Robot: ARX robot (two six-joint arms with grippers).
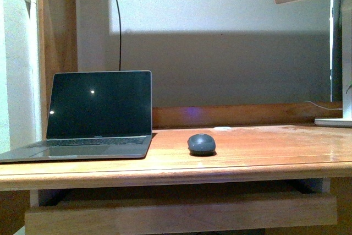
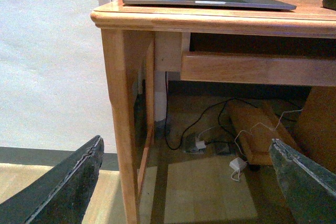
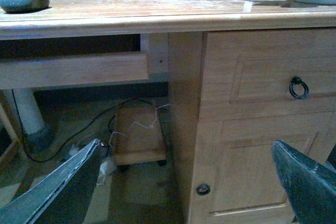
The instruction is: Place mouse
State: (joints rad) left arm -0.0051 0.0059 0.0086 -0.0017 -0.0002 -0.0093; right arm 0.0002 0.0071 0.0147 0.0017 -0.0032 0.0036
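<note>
The wooden desk (image 1: 264, 152) holds the mouse (image 1: 201, 143) just right of the laptop (image 1: 93, 116). It looks light, hard and slippery; pinch its sides. Both grippers (image 2: 184, 182) (image 3: 189, 182) hang low, spread wide, holding nothing

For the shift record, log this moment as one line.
mouse: on desk, right of laptop, untouched | left end effector: open, below desk edge | right end effector: open, below desk edge
</note>
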